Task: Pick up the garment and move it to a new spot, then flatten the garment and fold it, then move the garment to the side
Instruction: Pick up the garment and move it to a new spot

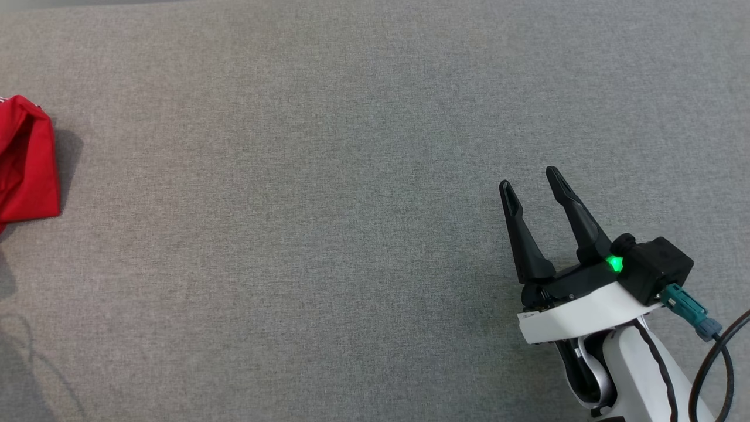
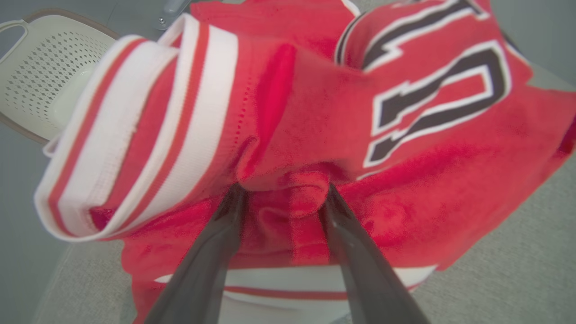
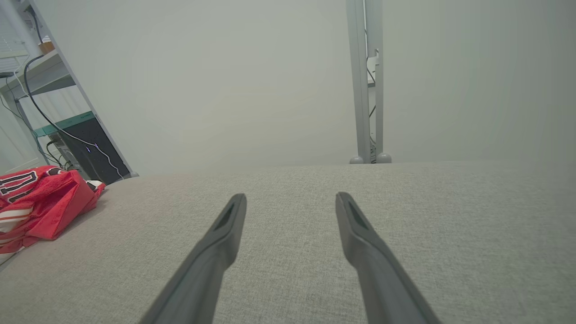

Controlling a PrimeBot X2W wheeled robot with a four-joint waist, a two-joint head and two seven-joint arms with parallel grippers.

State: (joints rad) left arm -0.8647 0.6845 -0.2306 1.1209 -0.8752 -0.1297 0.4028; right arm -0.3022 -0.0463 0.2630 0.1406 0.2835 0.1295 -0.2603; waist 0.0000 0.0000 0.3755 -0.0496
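While garment (image 1: 26,158) lies bunched, long axis near-far, left gripper (image 2: 284,186) wide astride it; right gripper (image 1: 528,177) wide.

The garment (image 1: 26,161) lies at the far left of the table (image 1: 328,234), well apart from the right gripper (image 1: 528,177) at near right.

Right pincer (image 1: 528,177) low at right, fingers wide apart; left pincer (image 2: 284,186) likewise spread.

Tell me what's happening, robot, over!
Left hand open, astride a fold of jersey. Right hand open, over bare table. Jersey crumpled, far left. Nothing in the way.
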